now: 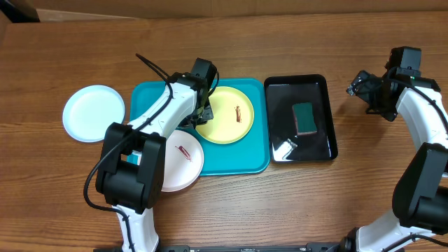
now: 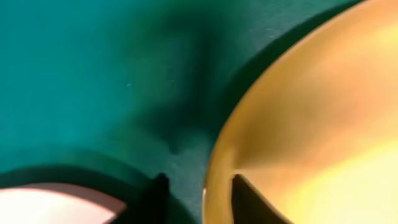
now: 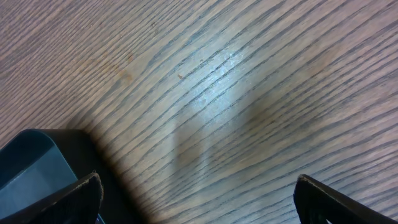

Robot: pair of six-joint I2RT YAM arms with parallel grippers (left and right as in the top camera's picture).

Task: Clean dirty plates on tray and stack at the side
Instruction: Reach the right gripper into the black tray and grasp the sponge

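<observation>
From overhead you see the left tool [image 1: 205, 112] at the left rim of the yellow-green plate [image 1: 231, 115] on the turquoise tray [image 1: 238, 162]. The right tool [image 1: 360, 85] hangs over bare tabletop [image 1: 280, 210]. Left wrist: your fingers straddle that rim, parted. Right wrist: fingers spread wide over wood.

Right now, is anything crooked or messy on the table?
Yes. The white plate sticks out over the near edge of the turquoise tray, partly on and partly off, so it looks out of place. It and the yellow-green plate each carry a reddish-brown smudge. The pale blue plate lies off the tray, on the table.
</observation>
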